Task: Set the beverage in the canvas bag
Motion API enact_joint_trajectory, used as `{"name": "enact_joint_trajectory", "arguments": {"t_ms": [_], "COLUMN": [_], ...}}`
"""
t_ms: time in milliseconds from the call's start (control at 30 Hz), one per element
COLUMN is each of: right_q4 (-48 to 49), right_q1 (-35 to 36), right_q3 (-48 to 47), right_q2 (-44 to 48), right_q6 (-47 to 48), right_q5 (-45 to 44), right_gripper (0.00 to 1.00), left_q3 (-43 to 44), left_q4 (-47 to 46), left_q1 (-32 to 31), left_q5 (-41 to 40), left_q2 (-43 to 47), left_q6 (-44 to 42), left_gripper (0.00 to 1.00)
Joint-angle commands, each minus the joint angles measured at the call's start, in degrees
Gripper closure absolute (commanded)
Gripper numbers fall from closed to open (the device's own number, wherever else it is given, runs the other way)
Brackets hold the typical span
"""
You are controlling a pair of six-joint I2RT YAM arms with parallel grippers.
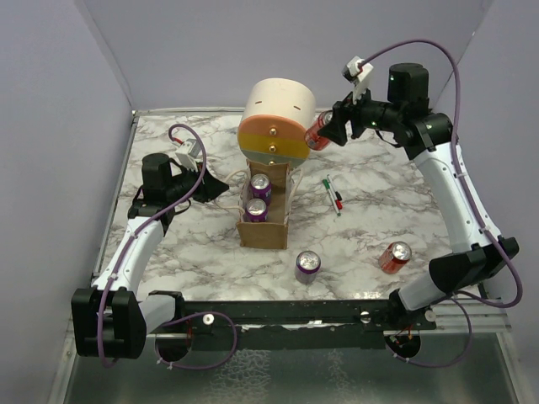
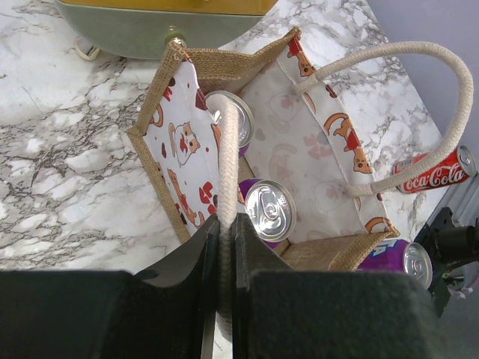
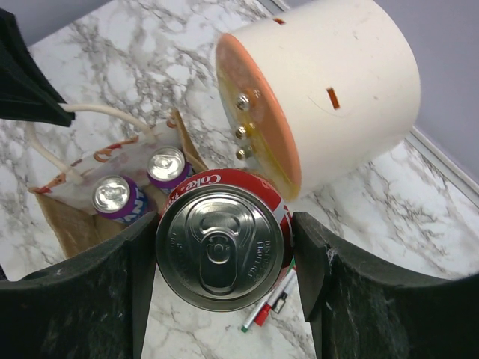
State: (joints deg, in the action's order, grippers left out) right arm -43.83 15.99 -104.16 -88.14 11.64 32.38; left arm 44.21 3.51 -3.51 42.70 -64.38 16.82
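1. Top external view puts the red Coca-Cola can up in the air beside the big cream cylinder with orange and yellow drawer fronts. The can is clamped between the fingers of the right gripper.
2. From that gripper, the small tan-brown canvas bag stands lower, to the left and nearer the arm bases, mid-way across the marble-pattern table. The right arm carries the can, so the drop looks to be its job.
3. The bag's mouth runs long from far to near. Two purple aluminium cans stand upright along its left wall. The left wrist view shows bare lining on the side toward the right arm, likely the room to aim for.
4. The red can's long axis lies along the gripper's reach, lid toward the wrist camera. It looks tilted, so I judge it must be brought over the mouth and lowered base first.
5. The right arm is stretched far out, wrist turned left.
6. The left gripper is pinched tight on one cream cord handle, drawing it aside. The other handle arches over the free side and might snag the can.
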Motion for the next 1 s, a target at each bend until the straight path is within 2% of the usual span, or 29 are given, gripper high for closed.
{"name": "enact_joint_trajectory", "arguments": {"t_ms": [0,200,733,967], "right_q4": [5.42,4.89,0.08,-0.97], "right_q1": [4.29,9.83,21.51,23.71], "right_q3": [-4.85,-5.0,-5.95,-2.82], "right_q2": [0.63,-1.46,-11.04,-13.78], "right_q6": [-0.91,0.92,6.64,8.58], "right_q5": [2.64,3.24,-2.29,-4.8], "right_gripper": [0.99,0.99,0.99,0.99], "left_q3": [-0.44,-0.35,0.19,0.46], "left_q4": [-0.79,-0.62,-0.52,-0.12], "left_q1": [-0.45,-0.45,-0.45,-0.45], "left_q5": [1.42,1.42,1.42,1.36], "left_q2": [1.36,1.14,-0.51,-0.77], "left_q6": [-0.21,-0.38,-1.16,-1.7], "left_gripper": [1.0,1.0,1.0,1.0]}}
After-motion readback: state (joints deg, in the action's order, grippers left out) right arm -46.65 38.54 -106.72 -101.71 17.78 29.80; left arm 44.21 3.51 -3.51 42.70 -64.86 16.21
